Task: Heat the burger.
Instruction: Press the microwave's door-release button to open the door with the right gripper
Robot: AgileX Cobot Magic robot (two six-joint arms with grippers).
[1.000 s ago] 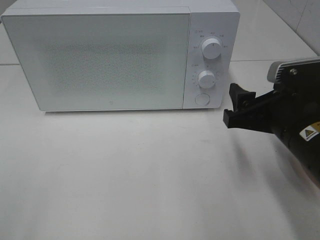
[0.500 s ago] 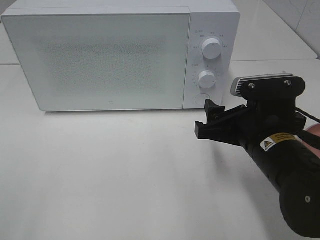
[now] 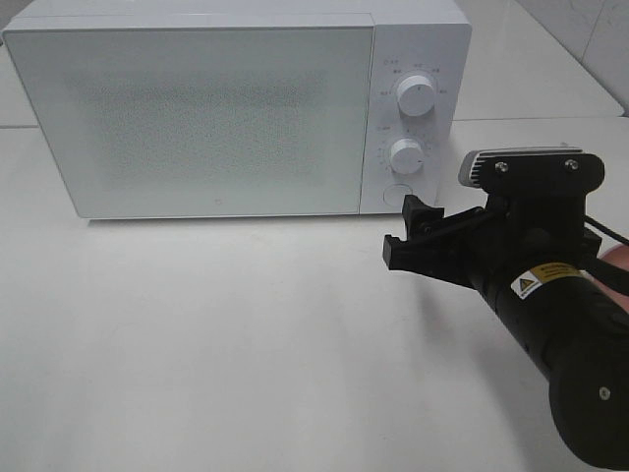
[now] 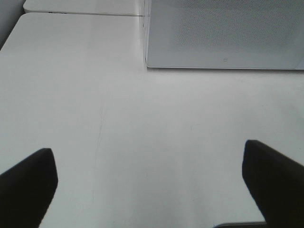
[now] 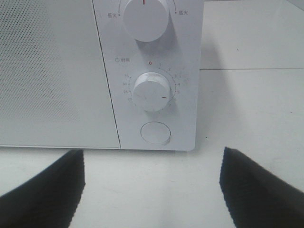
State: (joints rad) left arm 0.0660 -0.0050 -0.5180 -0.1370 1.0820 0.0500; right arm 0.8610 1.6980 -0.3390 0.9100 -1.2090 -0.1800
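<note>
**Heating the burger: door shut, burger out of sight, right arm at the controls**

Read the scene from left to right. Your left gripper (image 4: 152, 185) hangs over the bare table (image 3: 246, 334) short of the microwave (image 3: 246, 12); its jaws stand fully apart with nothing between them. The door (image 3: 206, 123) is closed flush with the casing, and its dotted panel lets nothing through, so you cannot tell whether the burger is inside. No view shows the burger anywhere on the table either.

Right of the door is the control strip: the upper knob (image 3: 416, 97), the lower knob (image 3: 405, 155) and the round button (image 3: 397, 194) beneath them. In the right wrist view the mark on the lower knob seems to point off zero, to the right, though the scale is too small to read with confidence.

Your right gripper (image 3: 403, 233) hovers just in front of that strip, about level with the round button; its jaws are well apart and hold nothing, and they touch neither knob nor button. At the far right edge a pink sliver (image 3: 619, 264) shows behind the arm, too little to identify.

Judged from this, progress is uncertain. If the burger is inside, what is left is at the controls; if not, the door has yet to be opened, the burger loaded and the door shut.
</note>
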